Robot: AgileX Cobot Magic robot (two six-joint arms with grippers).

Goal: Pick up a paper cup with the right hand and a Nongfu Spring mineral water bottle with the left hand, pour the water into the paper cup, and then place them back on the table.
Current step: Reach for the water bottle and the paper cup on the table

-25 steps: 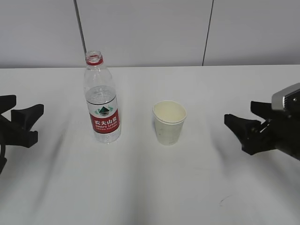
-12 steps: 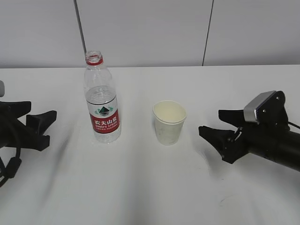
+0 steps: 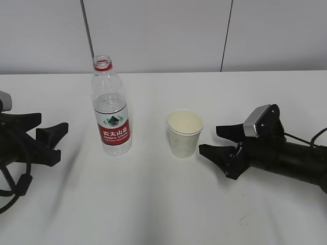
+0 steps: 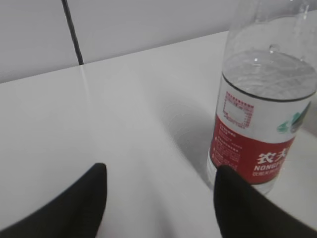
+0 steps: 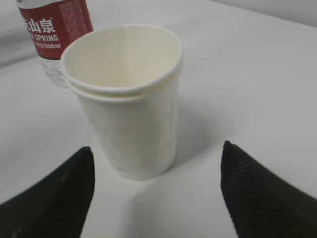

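Note:
The Nongfu Spring bottle point(image 3: 111, 107) stands upright and uncapped on the white table point(image 3: 153, 204), left of centre; it also shows in the left wrist view point(image 4: 262, 99) and the right wrist view point(image 5: 52, 29). The white paper cup point(image 3: 184, 133) stands upright to its right, and fills the middle of the right wrist view point(image 5: 126, 99). My left gripper point(image 3: 51, 133) is open and empty, left of the bottle point(image 4: 158, 183). My right gripper point(image 3: 212, 140) is open and empty just right of the cup, its fingers either side of the cup's base in the right wrist view point(image 5: 156, 168).
A grey panelled wall point(image 3: 163, 30) runs behind the table's far edge. A faint scuff mark point(image 3: 245, 218) lies on the table at the front right. A cable point(image 3: 15, 189) hangs from the left arm.
Both arms have moved inward: the left gripper to the right toward the bottle, the right gripper to the left up close to the cup. Bottle and cup have not moved.

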